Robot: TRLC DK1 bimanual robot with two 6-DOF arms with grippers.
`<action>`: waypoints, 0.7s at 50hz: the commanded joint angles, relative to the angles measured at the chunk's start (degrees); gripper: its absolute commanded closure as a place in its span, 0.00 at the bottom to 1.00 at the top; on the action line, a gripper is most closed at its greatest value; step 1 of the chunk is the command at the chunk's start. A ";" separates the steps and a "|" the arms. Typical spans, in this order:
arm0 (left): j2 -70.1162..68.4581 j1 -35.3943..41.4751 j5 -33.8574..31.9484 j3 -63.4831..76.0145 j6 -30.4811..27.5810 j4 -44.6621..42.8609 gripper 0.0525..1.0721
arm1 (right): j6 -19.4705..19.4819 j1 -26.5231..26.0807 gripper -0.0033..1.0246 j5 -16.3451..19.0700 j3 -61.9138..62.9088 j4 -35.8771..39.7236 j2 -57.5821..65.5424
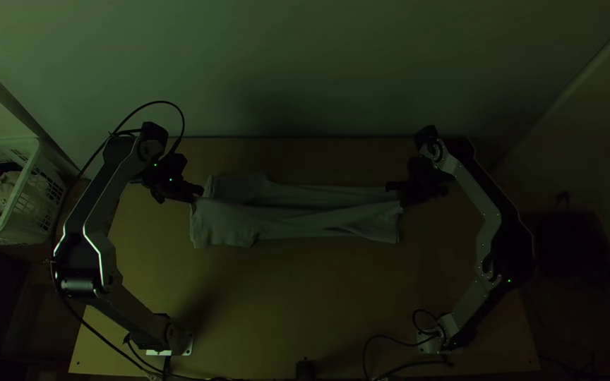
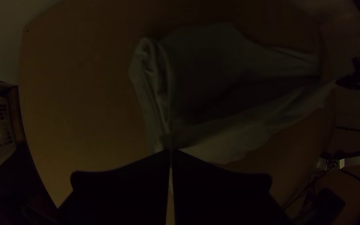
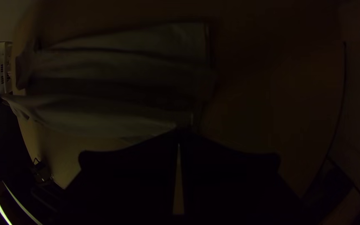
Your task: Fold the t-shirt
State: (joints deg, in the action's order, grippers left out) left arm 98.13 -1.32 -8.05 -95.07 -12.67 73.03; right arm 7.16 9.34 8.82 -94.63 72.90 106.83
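Observation:
The pale t-shirt [image 1: 298, 212] lies in a long strip across the table, with lengthwise folds and a broader part at the left. My left gripper [image 1: 198, 190] is at its left end, and my right gripper [image 1: 392, 188] at its right end by the far corner. In the left wrist view the gripper [image 2: 171, 151] is shut on an edge of the t-shirt [image 2: 230, 137]. The right wrist view has the gripper [image 3: 179, 135] shut on a corner of the t-shirt [image 3: 117, 116], its tips together at the cloth.
Bare wooden table [image 1: 305, 303] stretches between the cloth and the near edge. A white laundry basket [image 1: 33, 176] with cloth inside stands beyond the table's left side. Black cables run along the left arm and the near edge.

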 commanded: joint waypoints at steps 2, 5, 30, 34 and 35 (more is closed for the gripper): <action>4.09 -0.79 -0.38 -5.22 0.10 1.06 0.97 | -0.74 -0.91 0.97 -0.29 -4.34 0.13 3.92; 5.85 -0.79 -0.38 -7.15 0.27 0.97 0.97 | -0.83 -1.08 0.97 -0.29 -6.18 0.13 5.59; 15.96 -4.30 -8.12 -16.38 4.05 -1.67 0.97 | -0.57 -1.35 0.97 -0.29 -17.17 -1.10 16.48; 16.39 -4.74 -9.26 -16.29 4.14 -2.20 0.84 | -0.21 -1.79 0.97 -0.29 -18.31 -1.27 17.54; 16.57 -4.74 -9.35 -16.29 3.96 -2.28 0.73 | -0.13 -1.87 0.97 -0.38 -18.57 -1.27 17.80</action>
State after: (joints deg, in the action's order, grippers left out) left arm 113.65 -5.28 -16.43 -109.73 -9.52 71.02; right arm 7.01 8.43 8.84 -110.78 71.92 122.54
